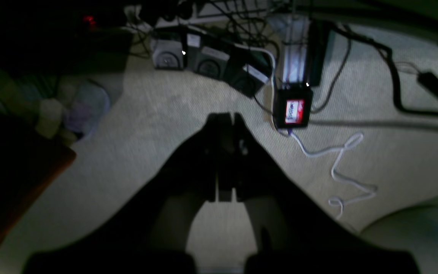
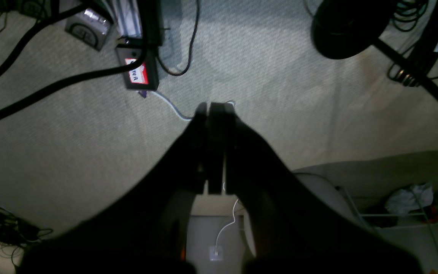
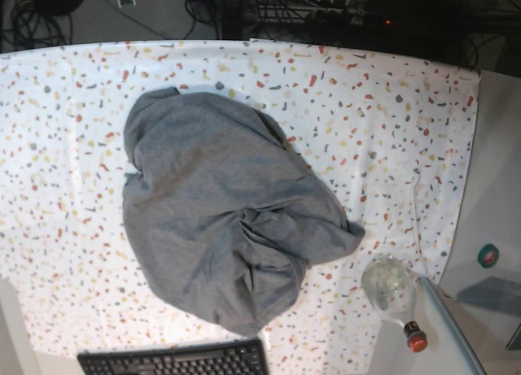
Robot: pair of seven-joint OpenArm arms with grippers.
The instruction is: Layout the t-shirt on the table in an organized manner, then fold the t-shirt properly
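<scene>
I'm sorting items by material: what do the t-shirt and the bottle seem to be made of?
T-shirt: matte grey fabric, probably soft cotton, since it slumps into rounded creases. Bottle: smooth and shiny, clear glass or plastic; it is see-through with highlights, but the look doesn't settle which.

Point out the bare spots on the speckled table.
Bare cloth on the table lies right of the t-shirt, above the bottle, and along the t-shirt's left. It's crowded below, between t-shirt and keyboard.
</scene>
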